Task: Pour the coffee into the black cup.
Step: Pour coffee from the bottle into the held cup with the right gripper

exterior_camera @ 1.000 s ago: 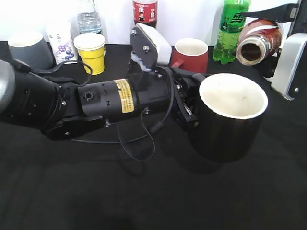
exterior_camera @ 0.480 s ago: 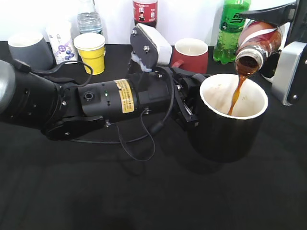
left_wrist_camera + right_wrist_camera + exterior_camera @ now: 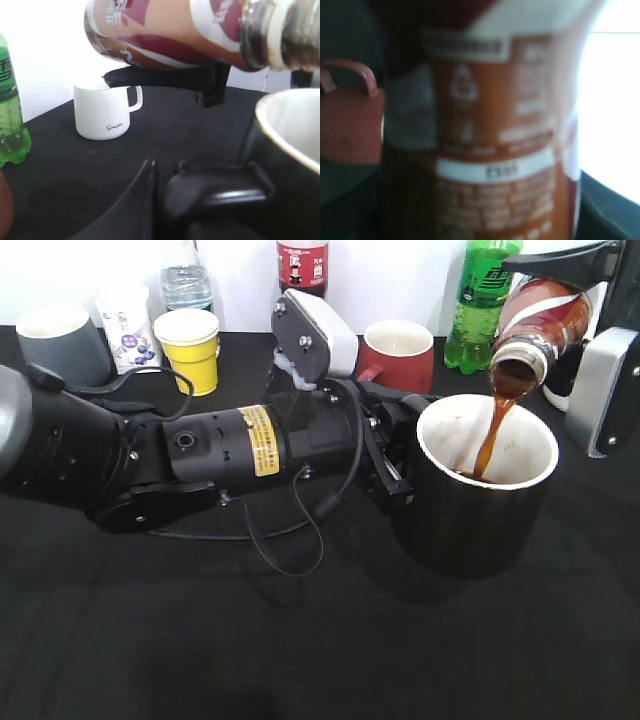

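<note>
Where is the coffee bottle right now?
In the exterior view the coffee bottle is at upper right, tipped mouth-down over the black cup, just right of the green soda bottle, with coffee streaming into the cup.

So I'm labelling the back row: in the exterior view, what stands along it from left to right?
Grey mug → small white bottle → yellow cup → red mug → green soda bottle.

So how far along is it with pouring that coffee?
Midway. Done: the coffee bottle is open, tilted over the black cup, which the left arm's jaws grip by the handle. In hand: a brown stream is falling inside the cup. Left: emptying the bottle and righting it; how much remains is unclear.
</note>
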You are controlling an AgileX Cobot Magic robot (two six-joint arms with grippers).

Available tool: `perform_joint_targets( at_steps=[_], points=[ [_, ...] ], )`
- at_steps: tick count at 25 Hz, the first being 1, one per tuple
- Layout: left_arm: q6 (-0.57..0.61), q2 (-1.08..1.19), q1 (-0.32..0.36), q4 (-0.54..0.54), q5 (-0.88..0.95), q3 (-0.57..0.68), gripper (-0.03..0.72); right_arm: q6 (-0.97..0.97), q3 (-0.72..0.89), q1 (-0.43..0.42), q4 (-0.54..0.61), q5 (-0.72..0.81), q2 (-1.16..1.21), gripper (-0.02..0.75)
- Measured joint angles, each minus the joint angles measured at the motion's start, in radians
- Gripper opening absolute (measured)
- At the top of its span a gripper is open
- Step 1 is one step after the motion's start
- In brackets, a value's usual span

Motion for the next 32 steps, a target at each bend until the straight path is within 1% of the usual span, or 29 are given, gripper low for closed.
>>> perform_joint_targets(
  at_steps=[5, 14, 32],
  points=[
    [0.0, 0.0, 0.0, 0.0, 0.017, 0.0, 0.06, -0.039, 0.0, 0.0, 0.027, -0.004, 0.0, 0.531],
    [0.0, 0.0, 0.0, 0.0, 0.066, 0.0, 0.06, -0.072, 0.0, 0.0, 0.028, -0.006, 0.0, 0.531],
    [0.001, 0.0, 0.0, 0.001, 0.073, 0.0, 0.06, -0.152, 0.0, 0.0, 0.036, -0.012, 0.0, 0.531]
  ],
)
